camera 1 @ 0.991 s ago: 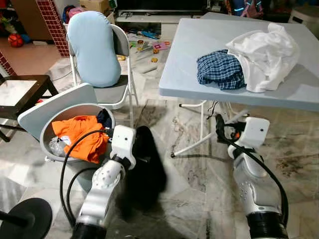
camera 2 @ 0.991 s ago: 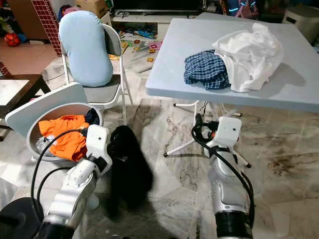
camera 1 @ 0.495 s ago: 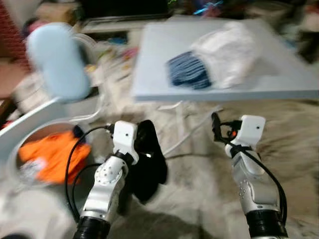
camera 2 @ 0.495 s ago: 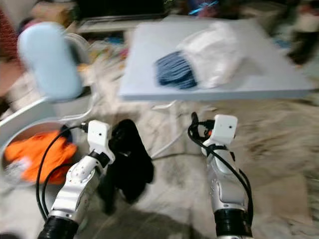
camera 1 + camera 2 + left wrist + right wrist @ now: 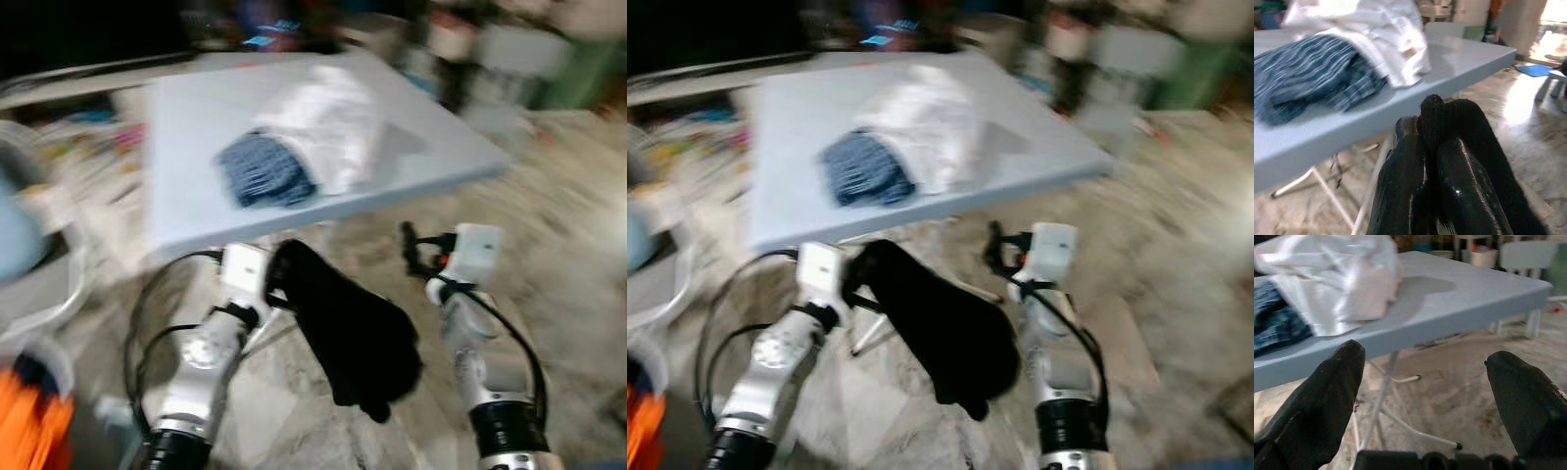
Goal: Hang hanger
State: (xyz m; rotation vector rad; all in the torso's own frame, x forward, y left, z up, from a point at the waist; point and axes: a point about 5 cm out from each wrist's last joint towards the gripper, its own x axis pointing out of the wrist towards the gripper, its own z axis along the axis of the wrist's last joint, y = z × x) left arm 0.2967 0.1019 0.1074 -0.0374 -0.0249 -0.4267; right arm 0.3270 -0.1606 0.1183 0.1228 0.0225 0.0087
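Observation:
My left gripper (image 5: 278, 280) is shut on a black garment (image 5: 355, 331), which swings out to the right between my two arms, above the floor. In the left wrist view the two black fingers (image 5: 1400, 191) are pressed together on the black fabric (image 5: 1476, 129), just below the table's edge. My right gripper (image 5: 410, 245) is open and empty, held in front of the table; its fingers (image 5: 1322, 396) stand wide apart in the right wrist view. Both eye views are blurred by motion.
A grey folding table (image 5: 191, 127) stands just ahead, with a white cloth (image 5: 328, 117) and a blue plaid garment (image 5: 263, 176) piled on it. Its white legs (image 5: 1382, 396) are beneath. Orange clothing (image 5: 29, 431) shows at the lower left. Marble floor lies to the right.
The whole view has swung to the right, so the chair and basket slid off to the left. The black garment now flares out to the right from my left gripper.

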